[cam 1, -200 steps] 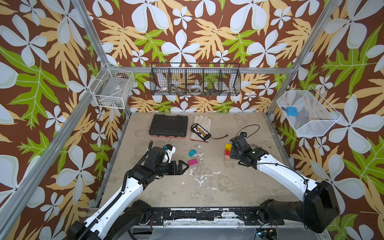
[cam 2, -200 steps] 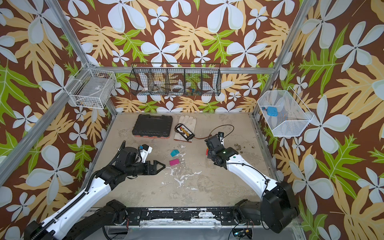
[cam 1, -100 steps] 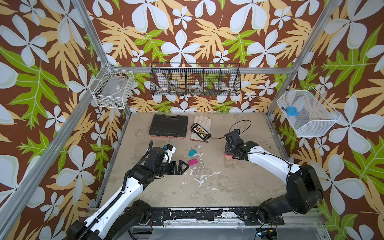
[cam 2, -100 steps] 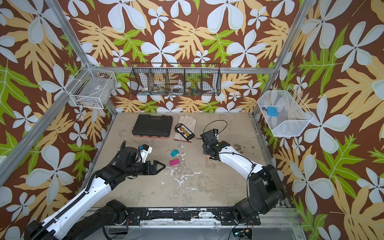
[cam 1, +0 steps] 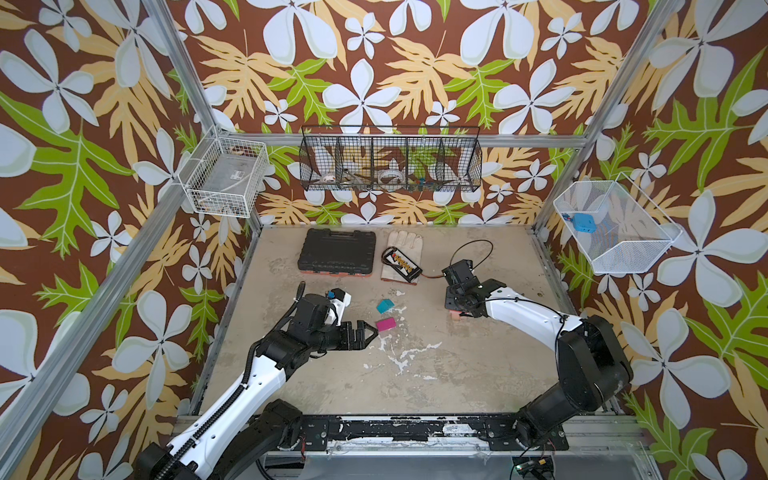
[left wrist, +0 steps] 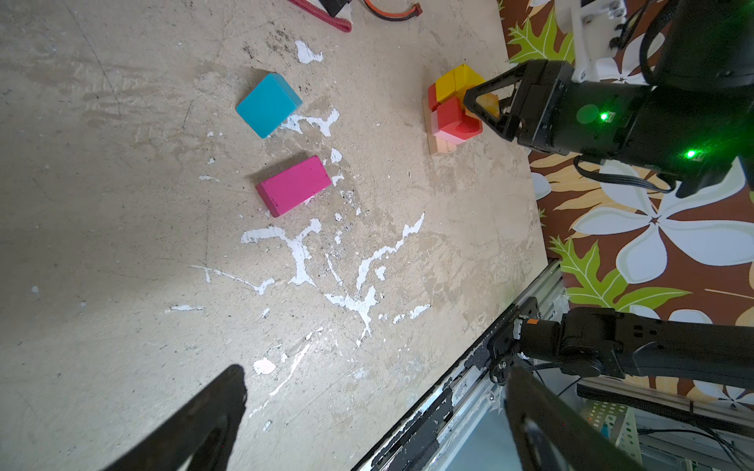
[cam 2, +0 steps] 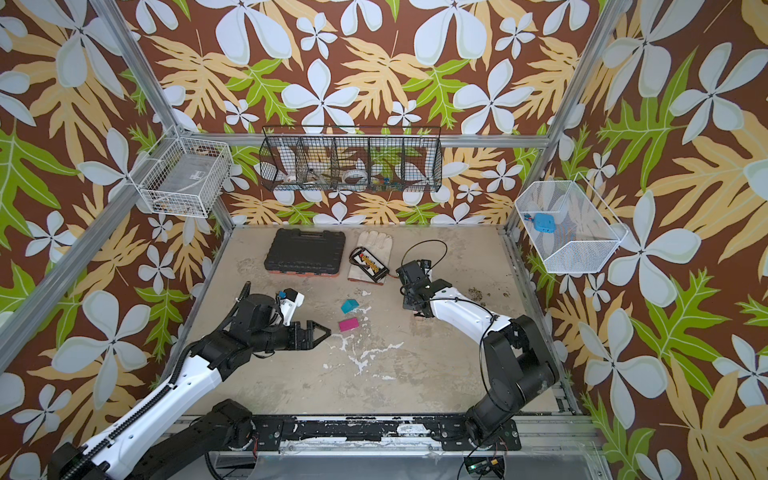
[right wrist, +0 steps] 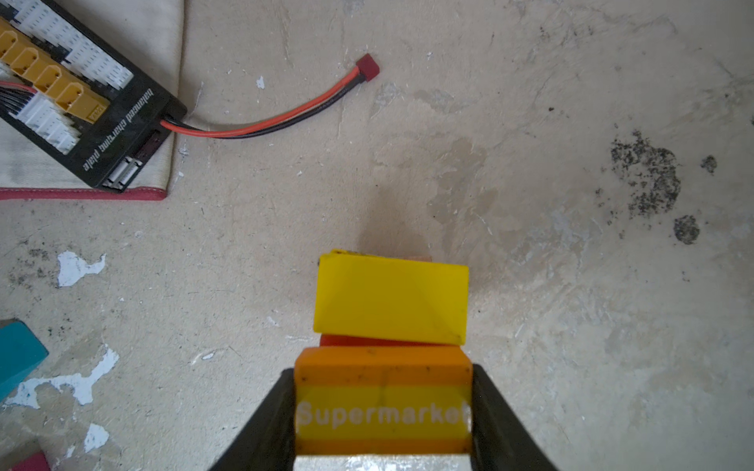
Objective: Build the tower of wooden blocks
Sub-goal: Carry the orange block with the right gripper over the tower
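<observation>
The tower (left wrist: 446, 118) is a short stack with tan and pink blocks low, red above and a yellow block (right wrist: 391, 301) on top. My right gripper (right wrist: 381, 391) is shut on an orange and yellow block (right wrist: 383, 407) lettered "Supermarket", held right beside the yellow block at the tower's top. In both top views the right gripper (cam 1: 455, 305) hides most of the tower. A teal block (cam 1: 385, 306) and a magenta block (cam 1: 386, 323) lie loose mid-table. My left gripper (cam 1: 368, 332) stands open just left of the magenta block (left wrist: 293, 185), holding nothing.
A black tool case (cam 1: 337, 252) lies at the back. Beside it a black charging plate (cam 1: 401, 262) rests on a white glove (cam 1: 402, 243), with its red and black lead (right wrist: 265, 122) trailing toward the tower. Wire baskets hang on the walls. The front rail (cam 1: 374, 428) borders the table.
My right gripper has swung back and left with its block, from beside the tower to over it, and now covers it from above. The left arm has not moved.
</observation>
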{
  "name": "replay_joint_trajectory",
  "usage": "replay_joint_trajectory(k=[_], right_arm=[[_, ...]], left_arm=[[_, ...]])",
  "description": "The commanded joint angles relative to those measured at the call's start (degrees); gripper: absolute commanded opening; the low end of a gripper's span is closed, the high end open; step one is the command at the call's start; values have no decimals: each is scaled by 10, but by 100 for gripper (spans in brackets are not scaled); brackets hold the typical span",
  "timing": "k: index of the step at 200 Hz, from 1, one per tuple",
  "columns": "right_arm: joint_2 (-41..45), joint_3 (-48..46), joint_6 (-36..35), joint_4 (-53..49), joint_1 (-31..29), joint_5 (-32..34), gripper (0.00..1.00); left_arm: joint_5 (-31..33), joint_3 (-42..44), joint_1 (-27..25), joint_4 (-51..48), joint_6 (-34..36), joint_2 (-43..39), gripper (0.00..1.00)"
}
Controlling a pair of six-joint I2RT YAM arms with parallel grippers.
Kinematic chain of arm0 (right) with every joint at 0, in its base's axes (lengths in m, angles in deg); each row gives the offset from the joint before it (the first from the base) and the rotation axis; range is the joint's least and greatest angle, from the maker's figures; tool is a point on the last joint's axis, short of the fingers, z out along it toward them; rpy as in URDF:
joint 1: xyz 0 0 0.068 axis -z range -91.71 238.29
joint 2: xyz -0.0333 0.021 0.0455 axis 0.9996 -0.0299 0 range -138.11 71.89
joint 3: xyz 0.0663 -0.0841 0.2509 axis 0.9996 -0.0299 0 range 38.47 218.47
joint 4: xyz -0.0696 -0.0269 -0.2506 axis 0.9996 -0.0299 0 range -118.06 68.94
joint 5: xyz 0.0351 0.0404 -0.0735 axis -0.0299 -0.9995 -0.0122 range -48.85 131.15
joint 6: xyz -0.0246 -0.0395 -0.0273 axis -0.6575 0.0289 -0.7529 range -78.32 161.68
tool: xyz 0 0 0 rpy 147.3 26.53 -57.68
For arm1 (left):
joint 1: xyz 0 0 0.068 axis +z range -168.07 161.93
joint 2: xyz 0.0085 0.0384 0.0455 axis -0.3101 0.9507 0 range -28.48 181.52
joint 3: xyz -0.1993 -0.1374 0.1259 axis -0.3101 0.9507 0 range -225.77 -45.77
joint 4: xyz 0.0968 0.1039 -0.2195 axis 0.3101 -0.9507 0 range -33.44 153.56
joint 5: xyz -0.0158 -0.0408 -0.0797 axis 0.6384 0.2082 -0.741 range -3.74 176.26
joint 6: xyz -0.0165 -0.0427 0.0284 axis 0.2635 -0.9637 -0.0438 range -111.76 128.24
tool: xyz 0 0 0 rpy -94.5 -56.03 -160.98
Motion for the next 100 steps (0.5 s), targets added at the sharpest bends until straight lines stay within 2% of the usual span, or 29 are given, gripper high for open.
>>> replay_joint_trajectory(k=[1, 44, 100], right_arm=[[0, 2, 0, 1, -1, 6, 44], [10, -7, 1, 2, -1, 7, 50], [12, -14, -3, 7, -1, 3, 52]], left_arm=[[-1, 1, -1, 10, -1, -2, 100], [-1, 2, -1, 10, -1, -1, 100], [0, 2, -1, 9, -1, -1, 100]])
